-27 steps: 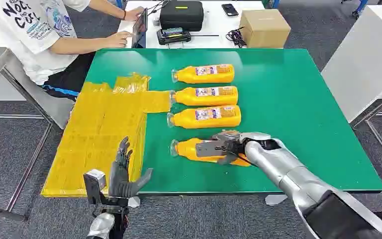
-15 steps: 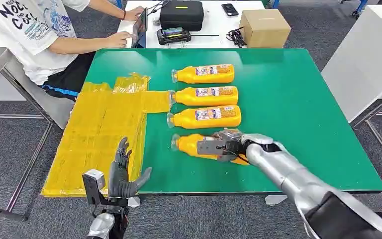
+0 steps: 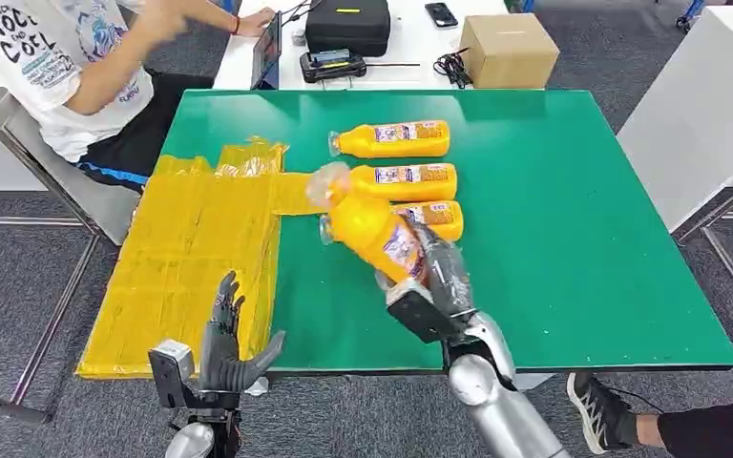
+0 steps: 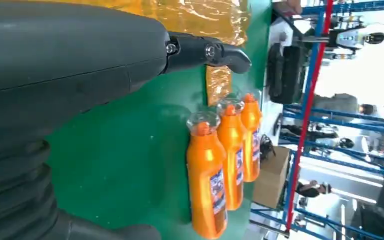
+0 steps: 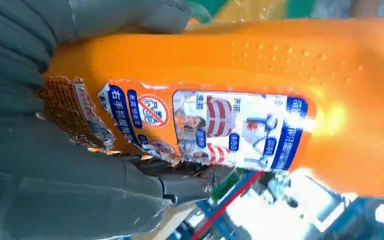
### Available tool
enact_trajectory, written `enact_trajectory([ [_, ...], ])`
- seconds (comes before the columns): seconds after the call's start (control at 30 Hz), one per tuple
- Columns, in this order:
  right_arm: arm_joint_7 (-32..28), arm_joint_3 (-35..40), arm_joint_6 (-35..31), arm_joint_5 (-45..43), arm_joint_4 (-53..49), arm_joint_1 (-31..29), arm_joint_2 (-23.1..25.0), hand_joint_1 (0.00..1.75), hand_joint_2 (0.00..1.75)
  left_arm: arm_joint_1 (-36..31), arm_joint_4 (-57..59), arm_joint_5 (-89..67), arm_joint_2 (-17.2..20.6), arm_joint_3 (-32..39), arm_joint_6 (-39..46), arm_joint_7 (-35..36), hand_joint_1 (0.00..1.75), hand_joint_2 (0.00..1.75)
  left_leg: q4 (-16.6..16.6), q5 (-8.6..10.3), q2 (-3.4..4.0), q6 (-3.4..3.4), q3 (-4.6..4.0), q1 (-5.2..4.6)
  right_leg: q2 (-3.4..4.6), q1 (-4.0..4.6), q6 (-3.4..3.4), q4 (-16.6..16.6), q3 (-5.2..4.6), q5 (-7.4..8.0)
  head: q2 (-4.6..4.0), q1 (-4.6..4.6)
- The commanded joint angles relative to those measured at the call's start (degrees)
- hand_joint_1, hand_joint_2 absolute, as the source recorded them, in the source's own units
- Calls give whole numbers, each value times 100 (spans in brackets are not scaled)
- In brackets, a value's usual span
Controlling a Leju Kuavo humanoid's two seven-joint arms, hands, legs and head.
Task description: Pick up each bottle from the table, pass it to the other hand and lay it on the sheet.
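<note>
Behind the raised bottle, three bottles.

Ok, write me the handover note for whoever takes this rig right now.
Right hand holds a bottle lifted off the green table, cap toward the yellow sheet.
Left hand is open, holding nothing, near the table's front edge by the sheet.
Three bottles lie in a row on the table.
Nothing is on the sheet yet.
Left: pass this bottle to the left hand, lay it down, then the other three.

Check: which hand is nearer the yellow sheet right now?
Left. The left hand hovers open at the yellow sheet's near edge. The right hand is out over the green table, well clear of the sheet, gripping a lifted orange bottle.
</note>
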Motion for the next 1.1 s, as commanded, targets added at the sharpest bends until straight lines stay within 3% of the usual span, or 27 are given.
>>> enact_trajectory([
  [0.03,-442,-810,-203,-355,-831,425,435,175,175,-54,5,-6,89,-26,27,2,0,175,5,-10,4,-12,17,8,0,9,-16,1,19,-7,0,0],
  [0.5,-653,-990,-446,-374,-1072,612,483,175,175,-76,-24,21,80,-84,3,10,0,175,0,0,4,-4,8,0,1,0,-6,-1,5,0,0,-2],
  [0.73,-1239,-1463,-841,-141,160,984,832,175,175,-22,-338,1285,273,-709,-1529,624,0,175,-4,-9,-3,-12,35,13,-7,14,-17,-14,39,-7,0,-2],
  [0.9,-1704,-824,-868,-3,1511,1009,1290,175,175,-145,-449,1362,321,-981,-1630,729,0,175,-12,-12,20,-16,46,15,15,16,-20,-19,44,-4,0,0],
  [1.0,-1838,-277,-967,-90,2202,765,1488,175,175,-469,-92,1058,296,-908,-1180,681,0,175,-10,-11,30,-18,38,15,26,16,-20,-13,30,1,0,-2],
  [1.1,-1838,115,-1169,-369,2221,633,1422,175,175,-614,106,597,320,-811,-854,427,0,175,-7,-5,24,-13,23,18,20,19,-15,-10,17,4,0,-2],
])
